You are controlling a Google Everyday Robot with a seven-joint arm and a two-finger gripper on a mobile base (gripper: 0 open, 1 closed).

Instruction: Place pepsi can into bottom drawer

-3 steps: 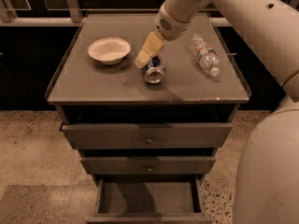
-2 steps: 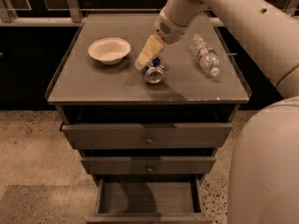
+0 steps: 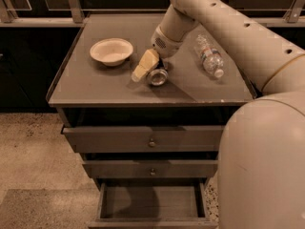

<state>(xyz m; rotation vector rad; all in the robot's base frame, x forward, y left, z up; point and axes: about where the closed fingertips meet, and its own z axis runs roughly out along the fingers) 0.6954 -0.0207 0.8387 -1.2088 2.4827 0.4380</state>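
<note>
Camera view, near to far. Bottom drawer [image 3: 152, 202] is pulled out at the near edge, interior bare, same as 1.0 s ago. Robot's cream body [image 3: 264, 166] fills the near right and covers the right ends of the upper two drawers. Above, the middle drawer [image 3: 119, 169] and top drawer [image 3: 114, 138] stand slightly out, each with a small knob.

On the cabinet top [image 3: 95, 87], the pepsi can [image 3: 157, 77] lies on its side near the centre, silver end facing the camera; position unchanged from the earlier frames.

Change noted: the gripper [image 3: 148, 70] has dropped lower and nearer. Its cream tip now sits at the tabletop just left of the can, touching or nearly so. Released or clenched: cannot tell, since the can and wrist hide the far side.

White bowl [image 3: 111, 50] sits left of the gripper, apart from it. Clear water bottle [image 3: 209, 56] lies on its side to the right, partly under the arm [image 3: 228, 27]. Railing [image 3: 74, 1] runs along the far edge.
</note>
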